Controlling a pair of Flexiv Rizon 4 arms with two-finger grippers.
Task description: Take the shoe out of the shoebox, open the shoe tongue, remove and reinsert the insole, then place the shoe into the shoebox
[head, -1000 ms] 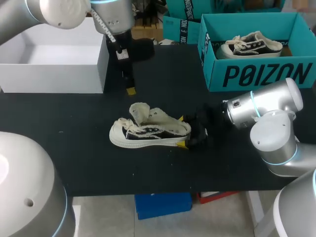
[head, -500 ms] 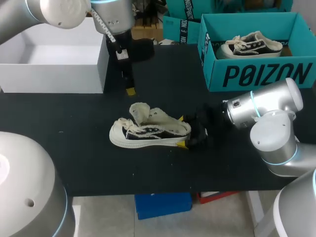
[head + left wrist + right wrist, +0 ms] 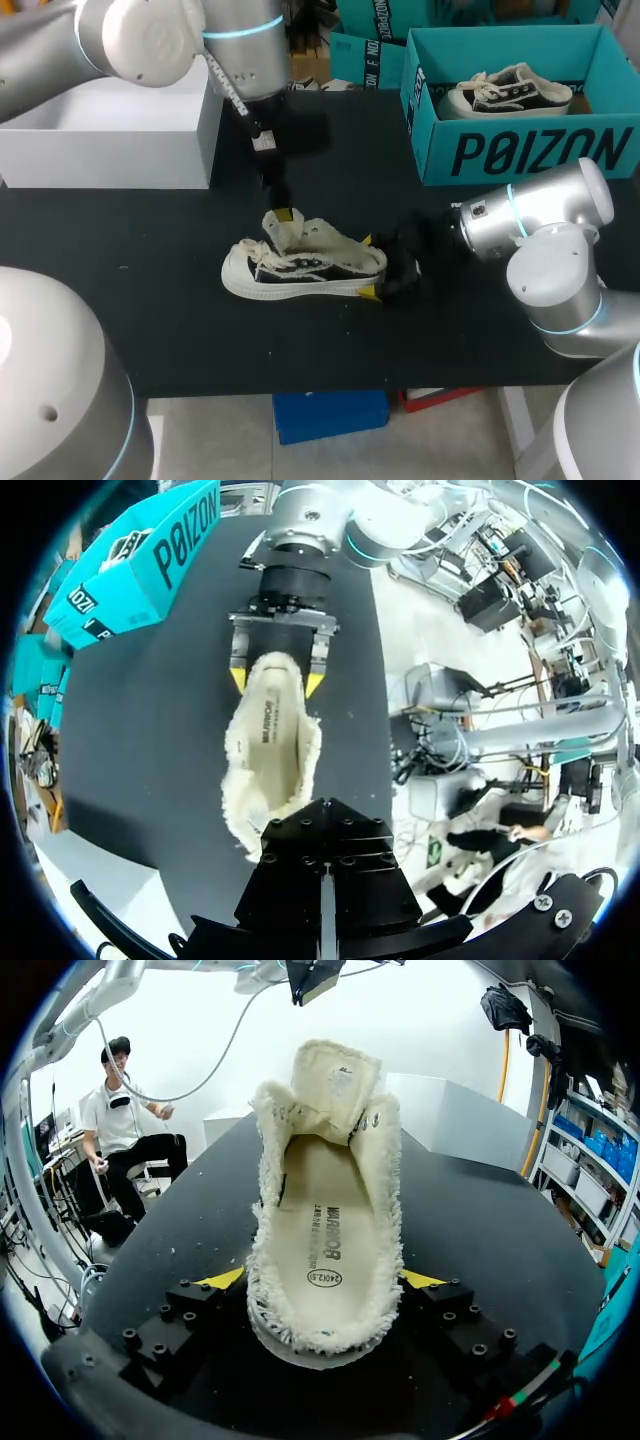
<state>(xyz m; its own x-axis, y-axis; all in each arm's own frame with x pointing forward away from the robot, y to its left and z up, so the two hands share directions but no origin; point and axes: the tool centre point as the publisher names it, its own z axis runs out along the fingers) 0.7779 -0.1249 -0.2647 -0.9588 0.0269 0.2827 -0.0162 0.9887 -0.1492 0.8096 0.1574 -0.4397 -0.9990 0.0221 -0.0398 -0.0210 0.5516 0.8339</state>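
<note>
Right tool is clamping the black-and-cream canvas shoe by its heel; left tool is hovering at its tongue, grip indiscernible.

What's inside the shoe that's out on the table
An insole lies inside the shoe, ringed by fleecy lining. Its toe end is hidden behind the tongue.

Black-and-cream shoe, teal shoebox
</note>
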